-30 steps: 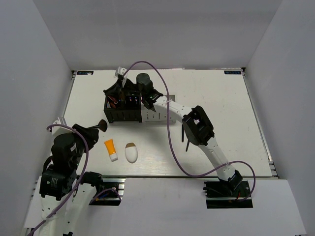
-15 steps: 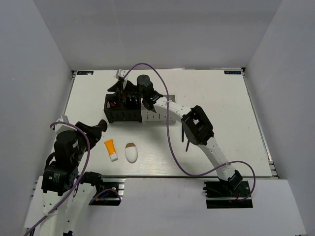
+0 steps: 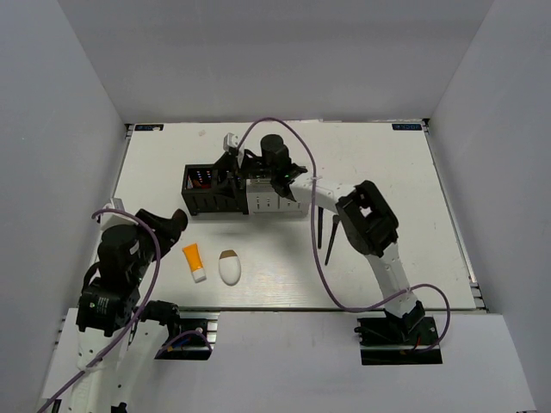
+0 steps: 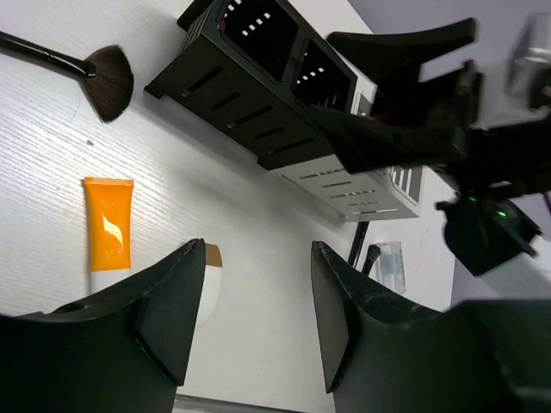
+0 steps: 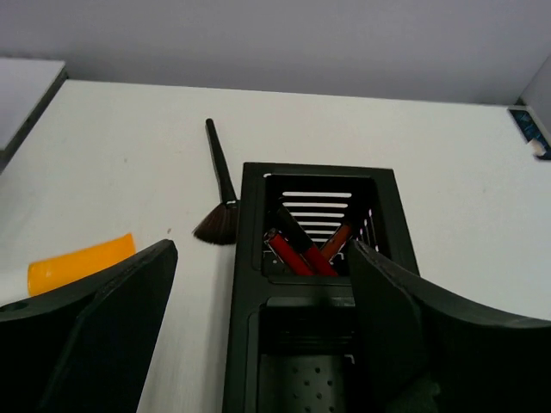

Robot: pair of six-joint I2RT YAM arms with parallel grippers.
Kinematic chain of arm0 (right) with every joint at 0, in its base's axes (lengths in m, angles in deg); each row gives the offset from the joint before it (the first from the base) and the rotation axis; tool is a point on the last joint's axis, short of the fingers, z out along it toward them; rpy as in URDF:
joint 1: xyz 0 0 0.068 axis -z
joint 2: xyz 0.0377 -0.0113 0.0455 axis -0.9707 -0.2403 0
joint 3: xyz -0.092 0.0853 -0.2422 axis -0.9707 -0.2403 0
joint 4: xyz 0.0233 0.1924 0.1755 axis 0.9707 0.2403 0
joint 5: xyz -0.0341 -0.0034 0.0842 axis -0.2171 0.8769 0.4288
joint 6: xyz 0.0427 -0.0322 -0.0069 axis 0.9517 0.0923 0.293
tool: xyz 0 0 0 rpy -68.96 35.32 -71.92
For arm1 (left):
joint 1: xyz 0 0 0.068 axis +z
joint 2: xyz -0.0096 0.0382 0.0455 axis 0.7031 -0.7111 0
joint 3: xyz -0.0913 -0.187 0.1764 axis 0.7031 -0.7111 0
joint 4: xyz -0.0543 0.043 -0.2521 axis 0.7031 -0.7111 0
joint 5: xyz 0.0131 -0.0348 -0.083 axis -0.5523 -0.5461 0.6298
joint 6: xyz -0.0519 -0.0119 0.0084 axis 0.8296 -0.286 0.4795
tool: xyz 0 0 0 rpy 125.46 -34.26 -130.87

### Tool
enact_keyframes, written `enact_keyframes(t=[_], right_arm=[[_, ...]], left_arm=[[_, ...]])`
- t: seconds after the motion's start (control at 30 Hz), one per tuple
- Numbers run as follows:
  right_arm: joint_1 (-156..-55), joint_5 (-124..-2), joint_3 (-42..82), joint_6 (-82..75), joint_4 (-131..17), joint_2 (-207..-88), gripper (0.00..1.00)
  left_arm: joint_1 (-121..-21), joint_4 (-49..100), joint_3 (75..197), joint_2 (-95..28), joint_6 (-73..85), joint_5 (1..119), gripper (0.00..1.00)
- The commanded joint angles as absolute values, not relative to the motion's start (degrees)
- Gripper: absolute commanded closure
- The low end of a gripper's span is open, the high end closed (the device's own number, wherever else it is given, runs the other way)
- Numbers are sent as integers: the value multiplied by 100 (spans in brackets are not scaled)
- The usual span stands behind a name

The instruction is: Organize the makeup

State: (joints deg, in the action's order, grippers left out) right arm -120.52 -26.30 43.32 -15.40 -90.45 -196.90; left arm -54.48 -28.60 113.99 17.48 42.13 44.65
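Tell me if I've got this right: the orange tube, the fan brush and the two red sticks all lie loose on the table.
Not quite. The two red sticks are inside an end compartment of the black organizer, as the right wrist view shows. The orange tube and the fan brush do lie loose on the table.

Bare table [image 4: 258,215] lies between the left gripper [image 4: 256,258] tips, the egg [image 4: 212,284] beside one finger, the tube [image 4: 108,224] outside it. Ahead, the box [image 4: 241,103] and right arm [image 4: 430,129] block. The box spans the right gripper [image 5: 263,258] gap.
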Motion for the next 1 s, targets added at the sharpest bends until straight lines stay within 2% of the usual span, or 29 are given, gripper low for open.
enact_keyframes(t=[0.0, 0.27, 0.5, 0.63, 0.97], right_arm=[[-11978, -2177, 3919, -2172, -9305, -18779, 13], [-11767, -1992, 3048, -2426, -9104, -17882, 11], [-11583, -2651, 2512, -4602, -7759, -17197, 11], [-11425, -2713, 2081, -5324, -7154, -16661, 11], [-11223, -4601, 1326, -5433, -6238, -15702, 11]], left_arm=[[-5408, -2612, 11236, 1687, 4220, 4590, 38], [-5408, -2278, 10963, 1635, 4229, 4695, 37], [-5408, -2023, 10884, 1441, 4054, 4792, 35], [-5408, -1944, 10787, 1284, 3948, 4871, 35], [-5461, -2119, 10515, 747, 3614, 4897, 35]])
